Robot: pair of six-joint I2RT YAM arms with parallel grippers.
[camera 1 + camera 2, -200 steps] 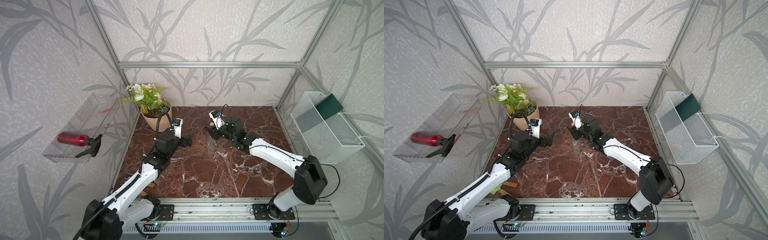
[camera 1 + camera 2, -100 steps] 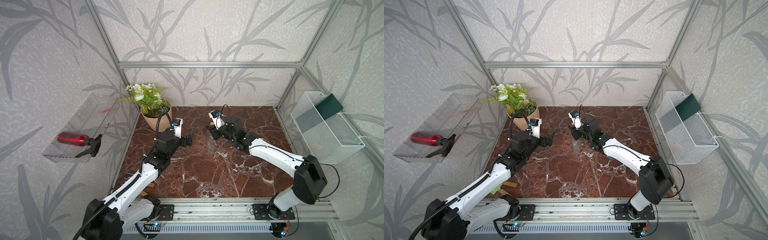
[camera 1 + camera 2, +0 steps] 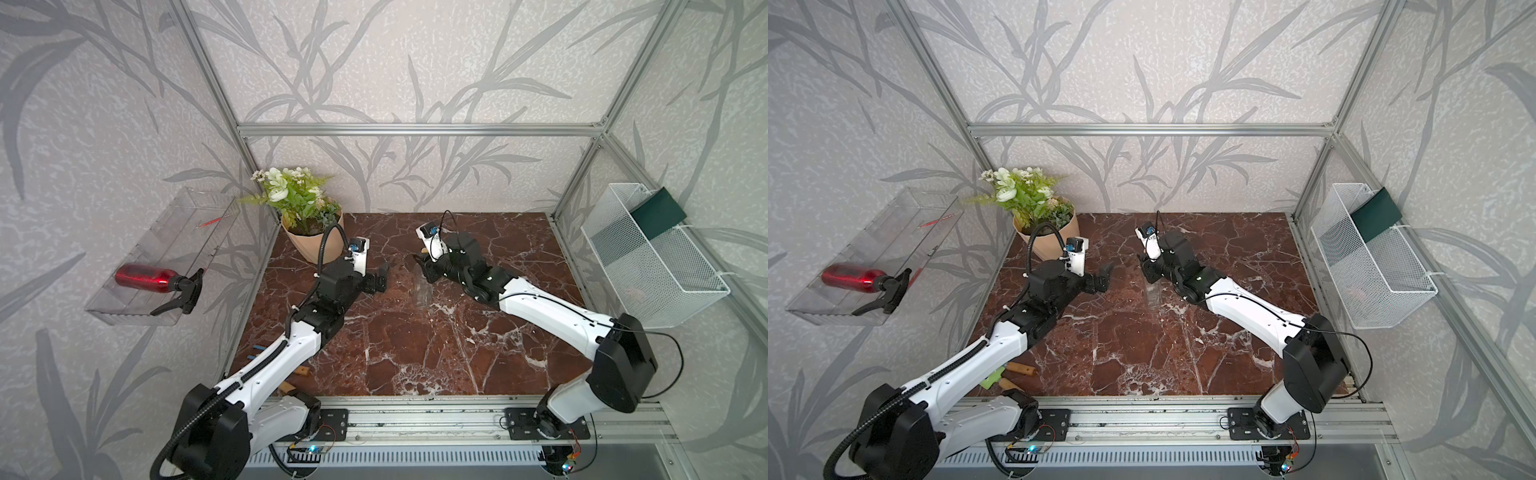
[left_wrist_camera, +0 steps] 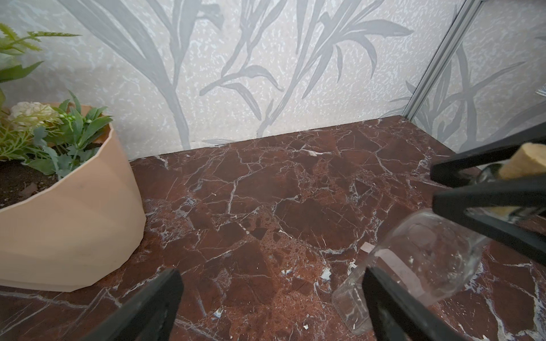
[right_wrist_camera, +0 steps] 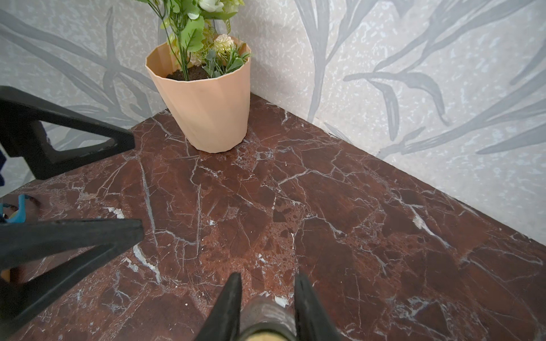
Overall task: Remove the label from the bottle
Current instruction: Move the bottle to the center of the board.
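Our right end effector (image 5: 267, 280) grips the neck of the one bottle (image 4: 419, 259), just under its single cork (image 4: 523, 162). Our left end effector (image 4: 270, 270) gapes wide, empty, near that bottle above the surface (image 4: 266, 206).

No text, brand, number or sign is legible in any view. The bottle (image 4: 428, 254), near the centre of the table (image 3: 415, 353) and slightly toward 12 o'clock, bears a pale pinkish patch (image 4: 396, 273) on its glass; any print on it is too blurred to read
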